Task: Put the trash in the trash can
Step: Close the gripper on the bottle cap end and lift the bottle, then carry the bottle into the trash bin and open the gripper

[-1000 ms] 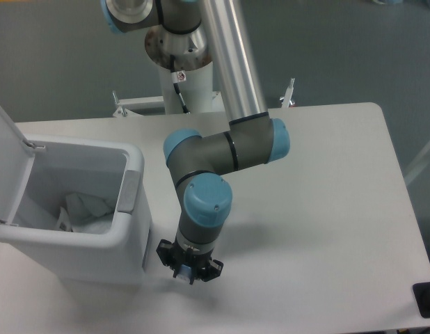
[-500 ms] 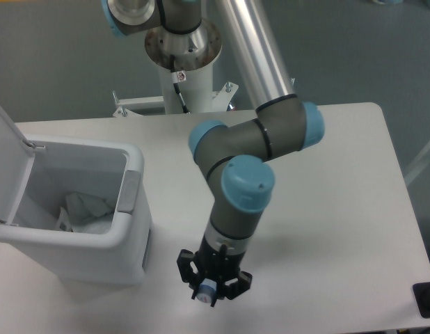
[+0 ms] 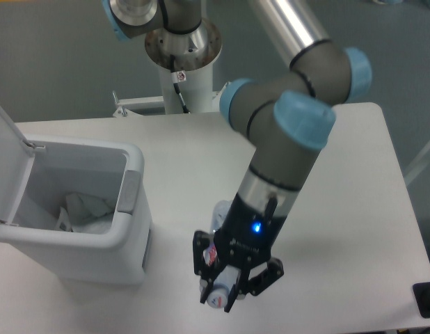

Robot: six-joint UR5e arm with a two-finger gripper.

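Lifted and swung toward 5 o'clock since a second ago, your arm (image 3: pixel 284 160) now fills the middle of the view, its wrist far larger in frame than before and well away from the bin wall it hung beside. Your gripper (image 3: pixel 225 289) sits low in the picture, at about 6 o'clock from the arm's blue-capped elbow, with its black fingers (image 3: pixel 201 259) clamped on the water bottle (image 3: pixel 220 278). You can see the bottle's clear body with a trace of red label running along the gripper, its pale end poking out toward 7 o'clock, and it appears raised off the table (image 3: pixel 354 195). A blue light glows on the wrist just above the gripper.

Your trash can (image 3: pixel 124 229) stands at 9 o'clock from the gripper, well apart from it, its lid (image 3: pixel 6 153) hinged up at the far left and the grey latch (image 3: pixel 129 191) showing on the right rim. Inside, crumpled pale material (image 3: pixel 86 212) lies at the bottom; you cannot tell whether that is the plastic bag. At 12 o'clock the arm's base column (image 3: pixel 184 59) rises behind the table's far edge.
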